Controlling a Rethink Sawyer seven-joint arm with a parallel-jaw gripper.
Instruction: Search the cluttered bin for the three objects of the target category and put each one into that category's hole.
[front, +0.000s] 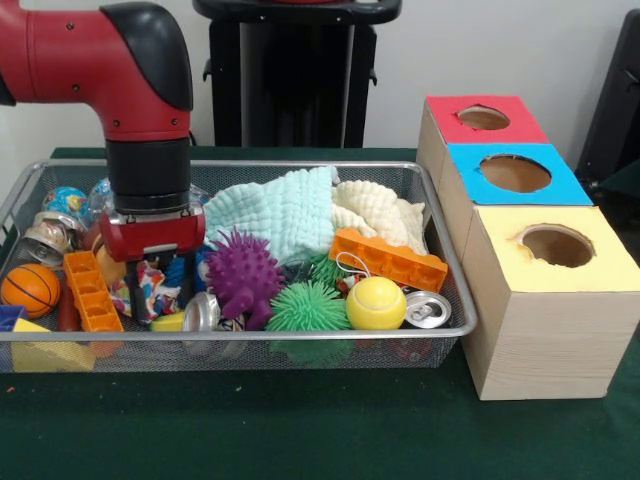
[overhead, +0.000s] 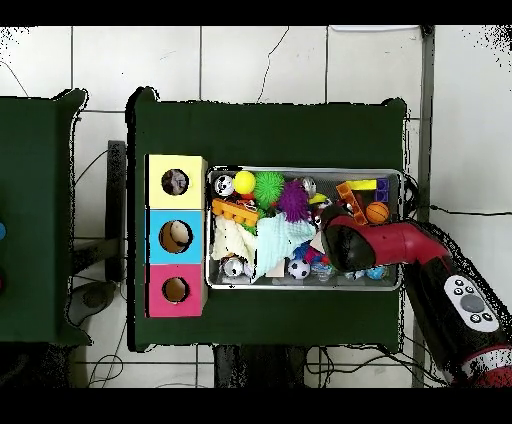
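The wire mesh bin (front: 300, 334) is packed with toys and towels; it also shows in the overhead view (overhead: 300, 169). My gripper (front: 160, 288) reaches down into the bin's left part, open, with one finger on each side of a white fabric piece printed in red, blue and yellow (front: 155, 293). I see no other printed piece; the clutter may hide them. The yellow-topped box's hole (front: 556, 245) is right of the bin, nearest the camera, and has something inside; it also shows in the overhead view (overhead: 175, 182). In the overhead view my arm's wrist (overhead: 348, 245) hides the gripper.
A mint-green towel (front: 280, 212) and a cream towel (front: 385, 212) fill the bin's back middle. A purple spiky ball (front: 243, 275), an orange brick (front: 90, 290) and a can flank the gripper. The blue-topped (front: 515, 173) and red-topped (front: 484, 118) boxes stand behind the yellow one.
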